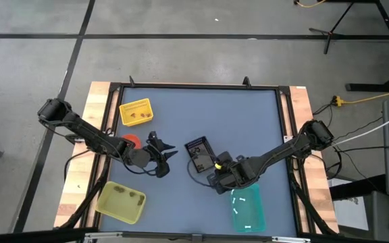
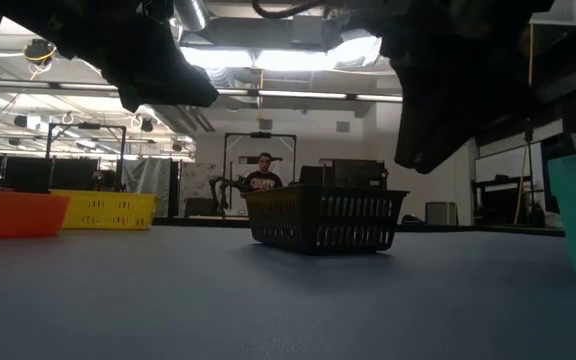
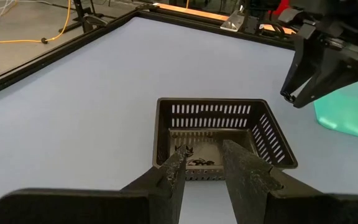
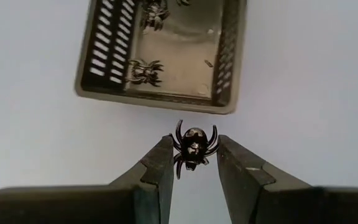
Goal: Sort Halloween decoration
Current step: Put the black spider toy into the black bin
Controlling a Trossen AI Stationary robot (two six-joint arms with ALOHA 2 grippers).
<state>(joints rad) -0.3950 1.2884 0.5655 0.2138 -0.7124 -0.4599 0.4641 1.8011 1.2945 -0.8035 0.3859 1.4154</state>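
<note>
The right gripper is clamped on a black spider trinket, just short of the black slotted tray, where other spiders lie. I'd clear the near wall before releasing. The left gripper, fingers slightly apart and empty, hovers facing the same tray; the teal container lies beside the right arm

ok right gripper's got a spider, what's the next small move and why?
Probably carry it forward over the black tray and open. The right gripper is shut on a black spider, held just short of the tray's near wall, and the tray already holds similar dark spiders. The left gripper waits open on the tray's other side.
</note>
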